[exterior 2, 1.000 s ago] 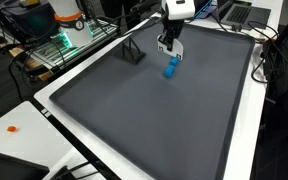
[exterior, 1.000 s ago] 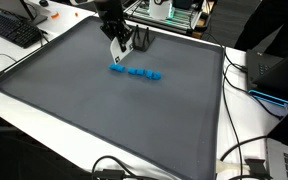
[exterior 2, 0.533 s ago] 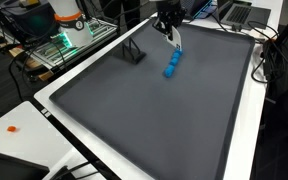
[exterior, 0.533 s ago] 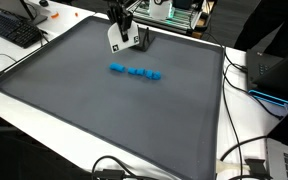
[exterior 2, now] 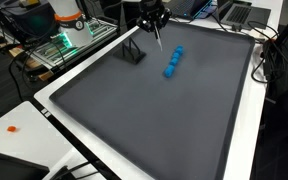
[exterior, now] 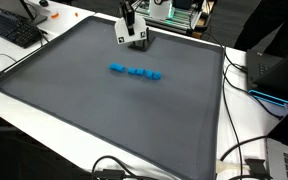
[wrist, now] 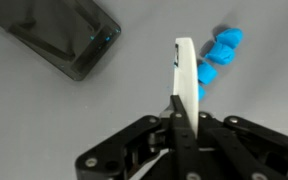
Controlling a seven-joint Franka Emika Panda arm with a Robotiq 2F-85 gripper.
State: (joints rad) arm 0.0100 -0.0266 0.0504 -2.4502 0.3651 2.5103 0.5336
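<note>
My gripper [wrist: 181, 112] is shut on a broad, flat white piece [wrist: 187, 68] that sticks out past the fingertips. In both exterior views the gripper [exterior: 127, 28] [exterior 2: 154, 20] hangs above the dark mat with the white piece [exterior: 124, 36] [exterior 2: 157, 34] in it. It is over the far part of the mat, close to a small black stand [exterior: 142, 41] [exterior 2: 134, 52] [wrist: 66, 36]. A row of small blue blocks [exterior: 136, 72] [exterior 2: 172, 62] lies on the mat, apart from the gripper. In the wrist view the blue blocks [wrist: 220, 50] show just right of the white piece.
The dark mat [exterior: 104, 120] [exterior 2: 164, 120] covers a white table. A keyboard [exterior: 12, 28] lies off one corner. Cables [exterior: 239, 150] and a laptop [exterior: 274, 75] sit along one side. Electronics [exterior 2: 69, 35] stand beyond the mat's edge.
The gripper has lifted away from the blue blocks and moved toward the far edge by the black stand, carrying the white piece. The blue blocks have stayed in place.
</note>
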